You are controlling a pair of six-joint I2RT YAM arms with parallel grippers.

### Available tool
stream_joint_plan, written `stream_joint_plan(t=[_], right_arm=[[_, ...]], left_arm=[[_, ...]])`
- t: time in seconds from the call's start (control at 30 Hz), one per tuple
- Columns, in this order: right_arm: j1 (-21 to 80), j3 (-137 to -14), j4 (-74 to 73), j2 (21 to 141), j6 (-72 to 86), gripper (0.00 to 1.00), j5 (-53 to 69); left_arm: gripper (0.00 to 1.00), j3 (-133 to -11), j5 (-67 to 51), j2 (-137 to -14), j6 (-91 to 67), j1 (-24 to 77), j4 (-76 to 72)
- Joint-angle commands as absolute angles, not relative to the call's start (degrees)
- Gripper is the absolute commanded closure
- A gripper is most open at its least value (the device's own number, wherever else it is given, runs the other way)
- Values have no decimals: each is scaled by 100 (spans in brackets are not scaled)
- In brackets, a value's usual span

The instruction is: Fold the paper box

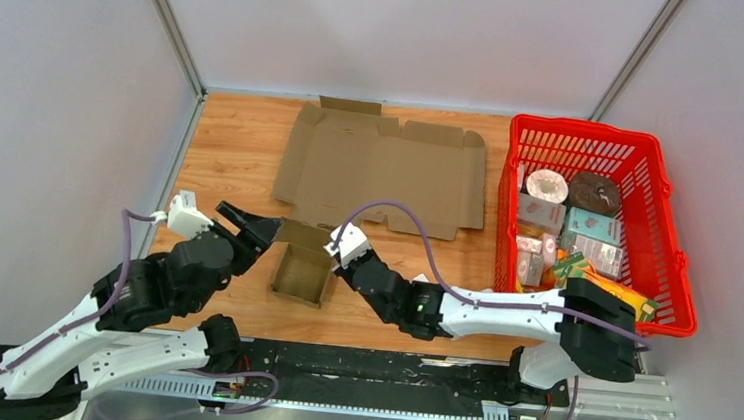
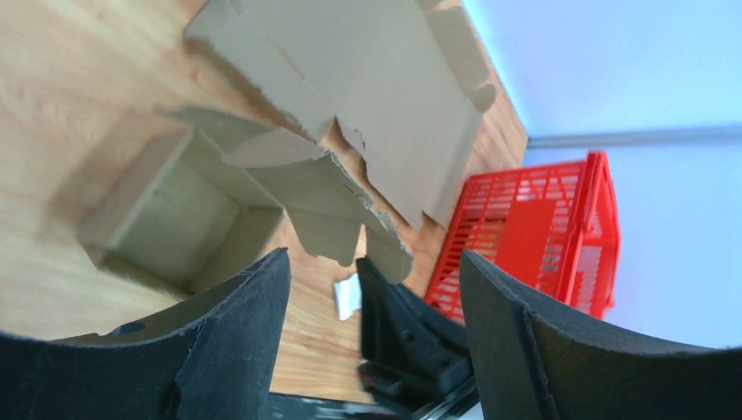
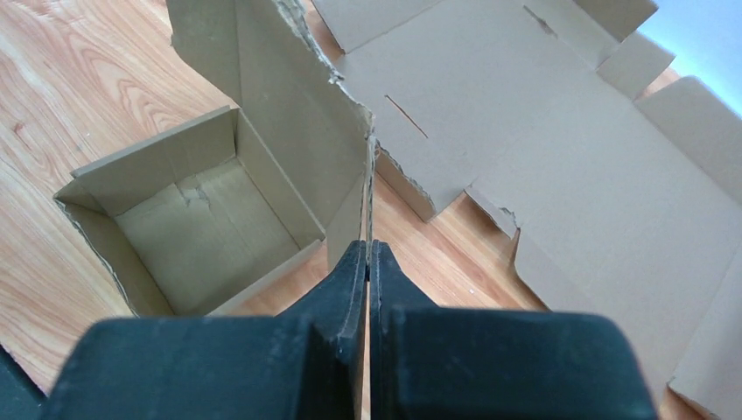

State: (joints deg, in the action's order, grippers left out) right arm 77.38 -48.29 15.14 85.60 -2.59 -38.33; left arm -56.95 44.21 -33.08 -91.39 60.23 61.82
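Top external: right gripper (image 1: pixel 333 250) clamps paper box (image 1: pixel 301 275) flap, left gripper (image 1: pixel 262 229) apart, basket (image 1: pixel 575 127) packed.

A small brown cardboard box (image 1: pixel 303 273) sits open-topped at the near left of the scene, its four walls folded up and one ragged-edged lid flap raised from its far side. Just beyond it, a flat brown cardboard box blank (image 1: pixel 381 166) lies fully unfolded across the far middle, its notched flaps spread outward.
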Motion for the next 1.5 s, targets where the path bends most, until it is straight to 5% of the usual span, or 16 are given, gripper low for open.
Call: stream_joint_plan(t=[0.0,0.33,0.6,0.7,1.0,1.27,1.47], right_arm=[[7279,-4685,1116,8166,334,100,-3157],[6733,-4895,607,7866,132,100,-2172],[6311,-5317,70,8191,-474,100,-1538],[6171,-5396,44,8227,-510,100,-1460],[6029,-5678,-149,8411,-615,100,-1389],[6056,-5546,-272,8201,-255,63,-1160],[6275,-5467,-852,7726,228,51,-1309]], left_arm=[[23,-5160,4308,-2708,-5989,6012,4720],[28,-3807,2954,-2478,-4930,6012,4693],[69,-3138,2575,-2654,-5491,6003,4728],[75,-2989,2601,-2541,-5729,6003,4922],[75,-2619,2970,-2372,-6529,6012,5519],[83,-3164,3515,-4121,-6706,5968,5942],[91,-2962,3077,-4430,-6190,5336,5328]])
